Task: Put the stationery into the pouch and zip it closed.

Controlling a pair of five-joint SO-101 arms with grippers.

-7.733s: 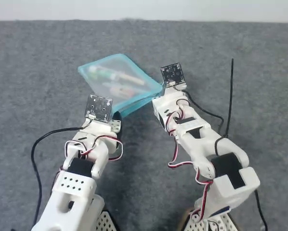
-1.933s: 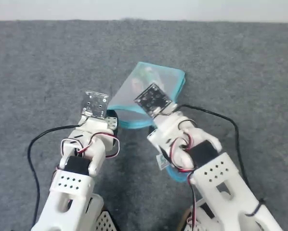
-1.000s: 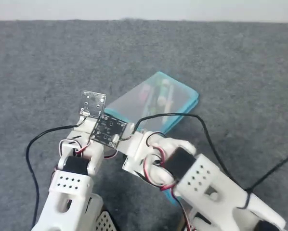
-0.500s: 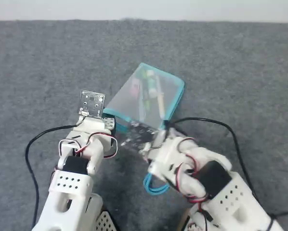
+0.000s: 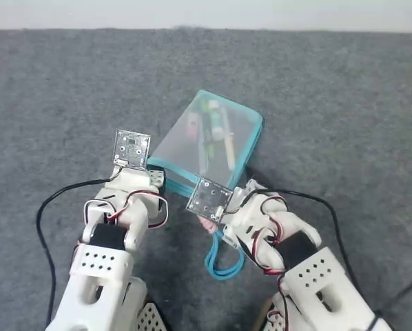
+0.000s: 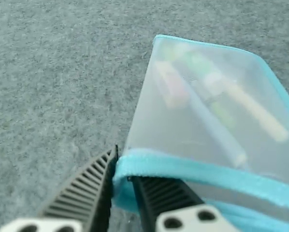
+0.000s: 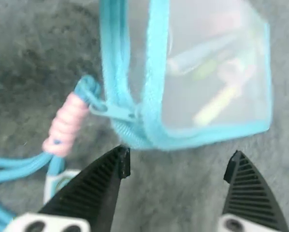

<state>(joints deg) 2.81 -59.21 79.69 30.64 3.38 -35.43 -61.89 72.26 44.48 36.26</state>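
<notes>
A translucent pouch (image 5: 204,141) with teal edging lies on the grey carpet, with several pens and markers (image 5: 216,134) inside. My left gripper (image 6: 122,186) is shut on the teal edge at one near corner of the pouch (image 6: 207,116); it sits at the pouch's front left corner (image 5: 159,181). My right gripper (image 7: 178,162) stands open just short of the other near corner of the pouch (image 7: 212,72), with nothing between its fingers. The zipper slider (image 7: 113,112) sits at that corner, with a pink bead pull (image 7: 67,123) and a teal cord (image 7: 19,164) trailing from it.
The teal cord loop (image 5: 223,263) lies on the carpet in front of the pouch, beside the right arm's wrist board (image 5: 207,200). Black cables run along both arms. Open grey carpet (image 5: 344,103) surrounds the pouch at the back and sides.
The right arm swept along the pouch's front edge from the right end toward me, and the pouch swung round. The bead and cord now lie free in front; the left gripper kept its hold.
</notes>
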